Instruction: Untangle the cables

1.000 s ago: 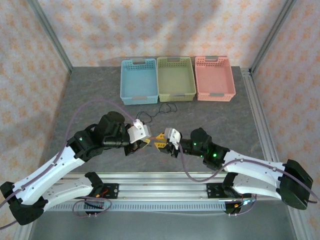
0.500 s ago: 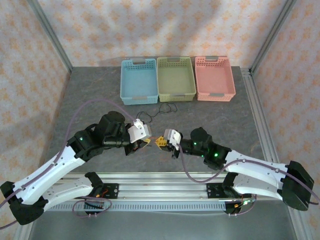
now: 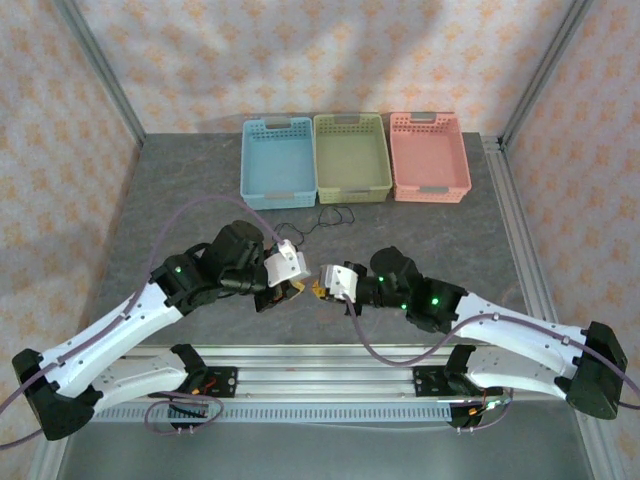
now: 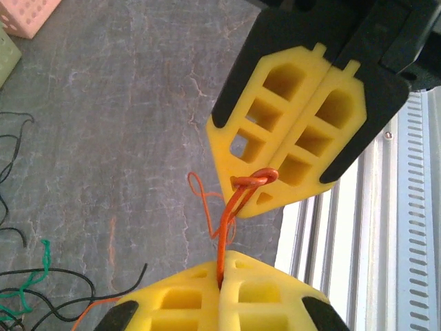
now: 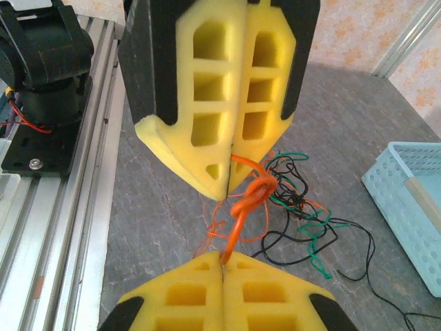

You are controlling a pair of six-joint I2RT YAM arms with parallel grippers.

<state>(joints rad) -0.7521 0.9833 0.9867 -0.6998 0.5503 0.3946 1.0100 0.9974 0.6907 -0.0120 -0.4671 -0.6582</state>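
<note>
**Top view, left to right.** Open grey table (image 3: 165, 190) lies between the left frame post and the left arm (image 3: 120, 325), which reaches in from the near-left corner. The left gripper (image 3: 297, 289) and right gripper (image 3: 321, 290) meet tip to tip, close behind the aluminium rail (image 3: 330, 362) along the near edge. The right arm (image 3: 510, 335) enters from the near-right corner. Open table continues beyond it to the side rail (image 3: 515, 230). At the far edge stand the blue basket (image 3: 278, 165), green basket (image 3: 352, 158) and pink basket (image 3: 430, 158), side by side. Loose black cables (image 3: 335, 215) lie between the grippers and the baskets, just before the green basket's near wall.

**Left wrist view.** The left gripper's yellow fingers (image 4: 265, 279) are pressed together and clamp the red-orange cable (image 4: 229, 214). The cable runs nearly straight up to the right gripper, whose fingers are likewise closed on a loop of it.

**Right wrist view.** A tangle (image 5: 300, 207) of black, green and orange strands lies on the table to the right of the held strand, between it and the blue basket's corner.
</note>
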